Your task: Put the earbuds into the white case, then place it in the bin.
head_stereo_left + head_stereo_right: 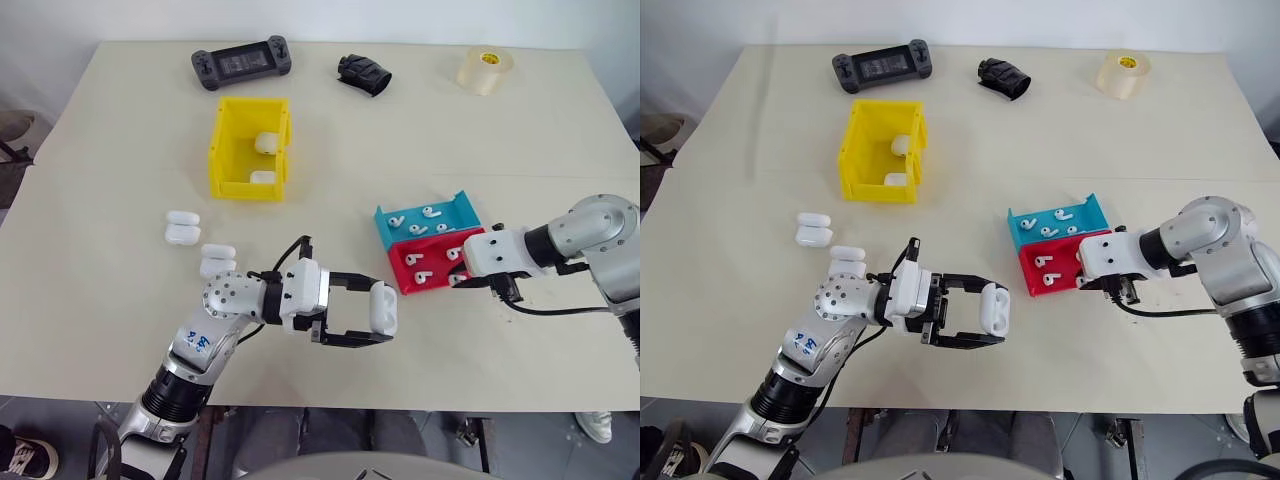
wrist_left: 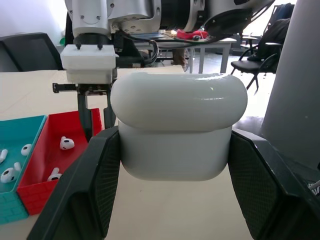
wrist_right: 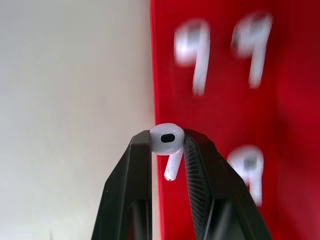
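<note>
My left gripper (image 1: 380, 314) is shut on a white case (image 1: 383, 308), holding it above the table; up close the case (image 2: 177, 132) sits between both pads. To its right, my right gripper (image 1: 463, 281) hangs over the near edge of the red tray (image 1: 420, 287), shut on one earbud (image 3: 167, 138) with its stem pointing down. More earbuds (image 1: 414, 260) lie in the red tray and in the blue tray (image 1: 381, 222). The yellow bin (image 1: 225, 180) stands farther back to the left with two white cases (image 1: 266, 143) inside.
Two spare white cases (image 1: 182, 228) (image 1: 217, 260) lie on the table to the left of my left arm. Along the far edge are a black game controller (image 1: 241, 63), a black crumpled object (image 1: 364, 74) and a tape roll (image 1: 484, 70).
</note>
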`<state>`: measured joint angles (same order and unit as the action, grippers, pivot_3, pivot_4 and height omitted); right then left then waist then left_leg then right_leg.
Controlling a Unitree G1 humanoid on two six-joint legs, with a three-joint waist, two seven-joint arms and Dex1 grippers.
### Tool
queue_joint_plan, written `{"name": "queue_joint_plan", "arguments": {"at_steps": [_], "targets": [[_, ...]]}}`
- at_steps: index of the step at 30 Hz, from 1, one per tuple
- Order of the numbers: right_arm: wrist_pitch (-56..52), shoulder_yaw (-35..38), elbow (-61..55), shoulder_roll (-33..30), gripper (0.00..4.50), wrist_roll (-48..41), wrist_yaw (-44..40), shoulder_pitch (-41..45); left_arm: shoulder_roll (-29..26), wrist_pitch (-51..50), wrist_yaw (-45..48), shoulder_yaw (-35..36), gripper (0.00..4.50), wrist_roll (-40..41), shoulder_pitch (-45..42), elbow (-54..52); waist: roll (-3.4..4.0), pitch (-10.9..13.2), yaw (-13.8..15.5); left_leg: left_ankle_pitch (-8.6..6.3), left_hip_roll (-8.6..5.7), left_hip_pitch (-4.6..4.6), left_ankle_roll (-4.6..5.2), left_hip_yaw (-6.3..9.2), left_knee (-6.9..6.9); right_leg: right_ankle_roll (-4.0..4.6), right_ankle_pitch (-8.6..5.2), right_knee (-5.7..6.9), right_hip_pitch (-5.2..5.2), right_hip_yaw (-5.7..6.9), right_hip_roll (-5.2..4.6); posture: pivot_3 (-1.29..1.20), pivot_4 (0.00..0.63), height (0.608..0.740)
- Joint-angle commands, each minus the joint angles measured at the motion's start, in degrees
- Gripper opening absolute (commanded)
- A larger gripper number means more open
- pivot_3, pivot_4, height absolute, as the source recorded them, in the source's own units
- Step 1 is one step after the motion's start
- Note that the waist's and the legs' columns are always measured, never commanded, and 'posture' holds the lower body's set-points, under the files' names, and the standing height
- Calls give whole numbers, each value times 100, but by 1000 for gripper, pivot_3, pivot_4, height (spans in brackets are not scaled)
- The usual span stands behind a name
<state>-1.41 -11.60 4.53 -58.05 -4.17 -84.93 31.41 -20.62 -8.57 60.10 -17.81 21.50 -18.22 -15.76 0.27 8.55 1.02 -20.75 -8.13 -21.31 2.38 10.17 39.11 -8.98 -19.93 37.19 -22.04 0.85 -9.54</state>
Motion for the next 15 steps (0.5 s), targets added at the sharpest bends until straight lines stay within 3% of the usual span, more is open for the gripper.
{"name": "queue_joint_plan", "arguments": {"at_steps": [1,4,10,15], "targets": [[-435,728,-572,-116,524,-788,5,-216,-25,223,118,119,2812,90,-24,29,0,0,29,0,0,0,0,1,2,0,0,2,0,0,0,0,150,740],[-1102,1389,-1224,129,524,-1633,414,-543,68,325,296,279,2812,368,-32,210,0,0,44,0,-1,0,0,5,2,1,0,6,1,1,0,0,150,740],[-2965,2658,-2697,1419,524,-4161,2346,-853,166,570,1011,627,2812,934,-148,710,-3,1,28,-1,3,0,-3,4,3,0,1,26,-8,4,-1,0,150,740],[-3049,2713,-3771,2294,524,-4908,3367,-1520,203,624,1386,750,2812,1007,-486,1108,-4,1,54,-2,-7,-1,-2,26,3,4,7,49,-11,-2,-2,0,150,740]]}}
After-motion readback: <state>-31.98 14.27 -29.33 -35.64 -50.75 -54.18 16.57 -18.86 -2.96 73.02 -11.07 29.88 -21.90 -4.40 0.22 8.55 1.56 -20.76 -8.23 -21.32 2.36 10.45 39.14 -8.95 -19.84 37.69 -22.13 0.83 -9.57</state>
